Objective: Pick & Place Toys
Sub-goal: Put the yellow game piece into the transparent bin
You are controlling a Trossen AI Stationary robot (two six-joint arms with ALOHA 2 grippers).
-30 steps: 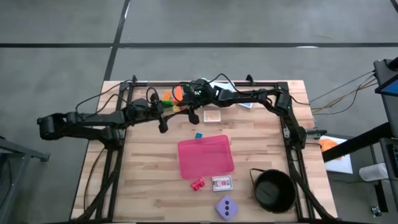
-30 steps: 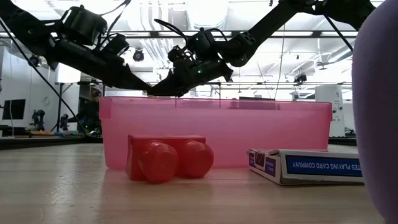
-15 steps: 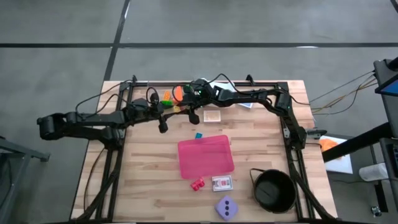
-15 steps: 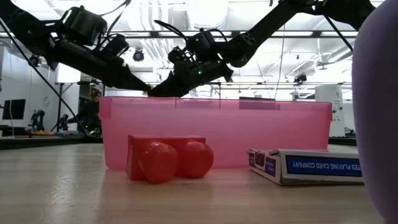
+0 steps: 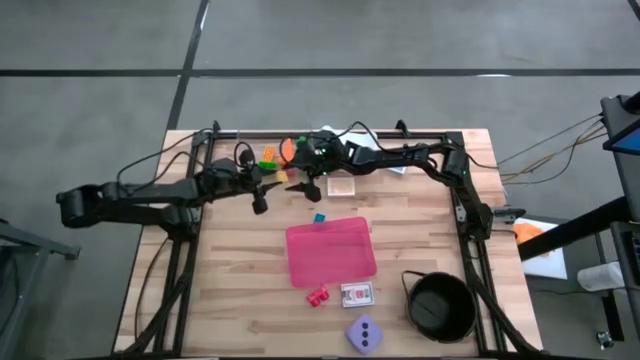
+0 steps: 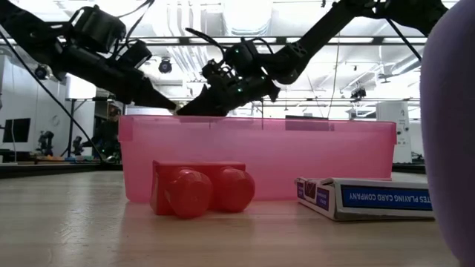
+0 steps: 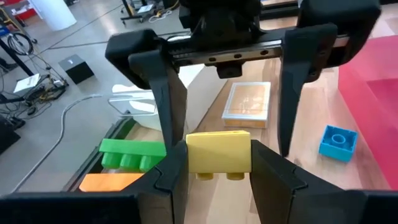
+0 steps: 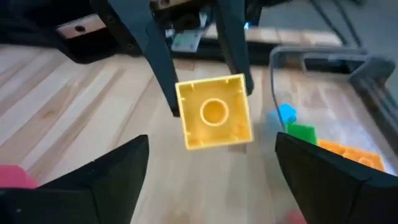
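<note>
Left gripper (image 7: pixel 217 165) clamping yellow brick (image 7: pixel 218 151), right gripper (image 8: pixel 211 165) spread wide facing it, overhead shows brick

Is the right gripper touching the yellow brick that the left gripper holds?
Apart. The right wrist view shows the right gripper spread wide, clear table top either side of the yellow brick; the left gripper alone pinches it in the left wrist view.

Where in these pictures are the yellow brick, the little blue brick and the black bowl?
yellow brick (image 7: pixel 218 151), left wrist view, its broad side.
blue brick (image 7: pixel 337 141), left wrist view, its top stud.
black bowl (image 5: pixel 412 296), high view, its rim.
</note>
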